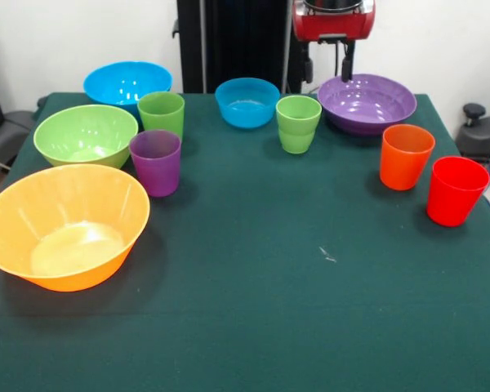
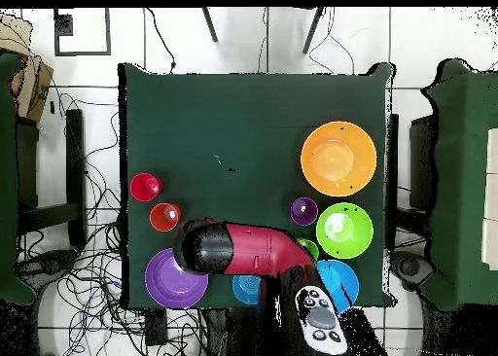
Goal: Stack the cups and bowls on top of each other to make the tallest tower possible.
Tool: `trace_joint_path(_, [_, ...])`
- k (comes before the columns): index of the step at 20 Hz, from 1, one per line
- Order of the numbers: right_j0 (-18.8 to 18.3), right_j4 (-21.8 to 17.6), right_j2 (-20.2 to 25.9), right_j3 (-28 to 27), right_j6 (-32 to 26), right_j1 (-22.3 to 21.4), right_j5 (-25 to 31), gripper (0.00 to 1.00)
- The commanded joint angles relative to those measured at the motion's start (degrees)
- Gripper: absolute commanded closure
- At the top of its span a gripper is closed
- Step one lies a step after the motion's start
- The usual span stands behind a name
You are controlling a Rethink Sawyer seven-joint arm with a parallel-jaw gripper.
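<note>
All cups and bowls stand singly and upright on the green table [image 1: 253, 286]; no tower shows. In the front view the orange bowl [image 1: 65, 224], green bowl [image 1: 86, 135] and large blue bowl [image 1: 126, 82] line the left side, with a green cup [image 1: 161, 114] and the purple cup [image 1: 155, 162] beside them. At the back stand the smaller blue bowl [image 1: 247, 102], a second green cup [image 1: 298, 122] and the purple bowl [image 1: 367, 102]. On the right are the orange cup [image 1: 406, 155] and red cup [image 1: 456, 189]. My gripper [image 1: 345, 65] hangs high by the purple bowl's near left rim.
From overhead, my red arm [image 2: 238, 250] lies across the table's robot side, between the purple bowl [image 2: 175, 278] and the green bowl [image 2: 344, 230]. It covers one green cup and part of the smaller blue bowl [image 2: 246, 290]. Chairs flank the table.
</note>
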Motion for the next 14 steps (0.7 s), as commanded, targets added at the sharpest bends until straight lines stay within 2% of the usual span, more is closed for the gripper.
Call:
trace_joint_path(1, [-6.41, -0.44, 5.15, 0.74, 0.52, 0.38, -0.71, 0.00])
trace_joint_path(6, [-17.72, -5.76, 3.73, -1.35, -8.12, 1.99, 3.11, 0.00])
trace_joint_path(10, [-26.06, -8.70, 5.47, -4.45, -12.66, 3.87, 4.10, 0.00])
trace_joint_path(14, [-31.46, -10.73, 7.41, -7.56, -14.80, 3.87, 8.32, 0.00])
